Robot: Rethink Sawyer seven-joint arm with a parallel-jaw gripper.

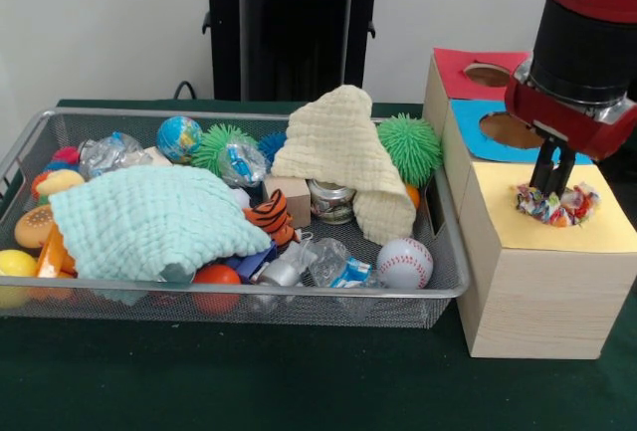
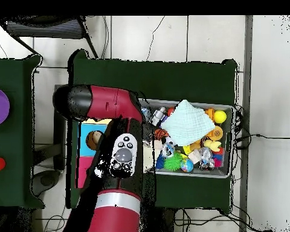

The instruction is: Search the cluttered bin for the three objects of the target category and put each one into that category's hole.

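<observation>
Front view shows no legible writing; hand touches dotted fabric.

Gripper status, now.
Gripper: jaws down on the polka-dot cloth bunched at the yellow box's hole; whether they are closed on it cannot be told.

Mint cloth; cream cloth; polka-dotted fabric.
</observation>
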